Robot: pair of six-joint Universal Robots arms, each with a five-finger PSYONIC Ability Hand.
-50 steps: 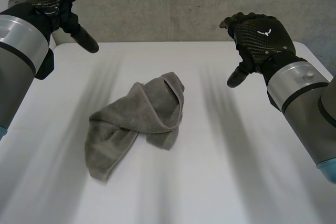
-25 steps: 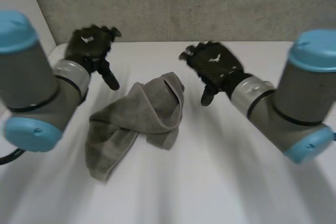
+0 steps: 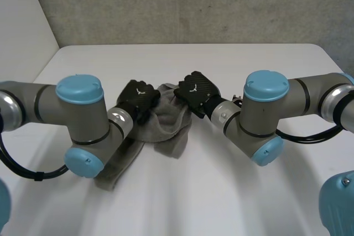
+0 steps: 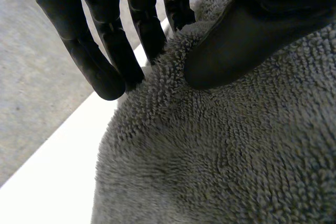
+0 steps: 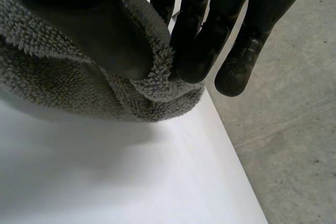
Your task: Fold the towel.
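Towel (image 3: 168, 121) lies crumpled at the middle of the table (image 3: 260, 192). At the towel's far end, the left hand (image 3: 138, 99) and right hand (image 3: 196, 89) each pinch an edge between thumb and fingers. Firm pinches, then an even pull apart, should spread it flat.

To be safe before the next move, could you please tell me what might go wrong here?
The right hand pinches only a thin fold at the edge of the crumpled grey terry towel; it may slip out. The left hand grips close beside it on the same far end, so lifting may raise a twisted bundle, not a spread edge.
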